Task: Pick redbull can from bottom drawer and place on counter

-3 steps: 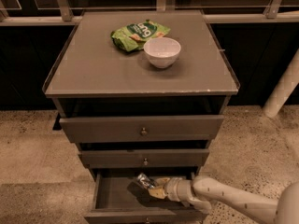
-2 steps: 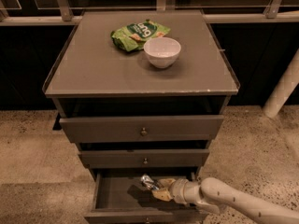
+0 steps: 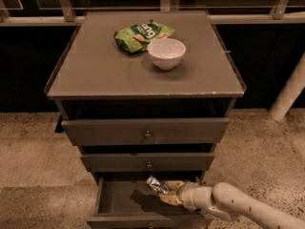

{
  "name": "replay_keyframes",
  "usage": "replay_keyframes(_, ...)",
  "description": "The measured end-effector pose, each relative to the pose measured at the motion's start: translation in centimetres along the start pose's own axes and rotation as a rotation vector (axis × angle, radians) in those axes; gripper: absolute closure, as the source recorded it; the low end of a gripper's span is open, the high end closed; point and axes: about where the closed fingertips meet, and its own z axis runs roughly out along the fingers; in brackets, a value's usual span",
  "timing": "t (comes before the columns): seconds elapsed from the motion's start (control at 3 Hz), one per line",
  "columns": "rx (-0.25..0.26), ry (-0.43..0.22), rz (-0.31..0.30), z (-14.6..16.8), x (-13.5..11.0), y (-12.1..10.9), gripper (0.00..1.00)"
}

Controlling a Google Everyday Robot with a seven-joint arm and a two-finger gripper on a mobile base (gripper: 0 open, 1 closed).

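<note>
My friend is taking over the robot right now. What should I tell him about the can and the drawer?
Gripper: inside the open bottom drawer, shut on the redbull can, which is tilted and looks raised off the drawer floor.
Counter: holds a green snack bag and a white bowl.
Done: drawer open, can grasped.
Left: lift the can out and set it on the counter.

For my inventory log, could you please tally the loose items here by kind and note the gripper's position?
Snack bag: 1
Bowl: 1
Redbull can: 1, held by the gripper inside the bottom drawer
Total: 3
</note>
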Motion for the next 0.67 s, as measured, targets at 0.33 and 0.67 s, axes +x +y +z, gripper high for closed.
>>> replay_keyframes(0.33,-0.035,-0.009,0.051,0.6,0.3,0.0,1.00)
replay_keyframes(0.67,-0.064,-0.019,0.080,-0.8,-2.1,1.2,1.00)
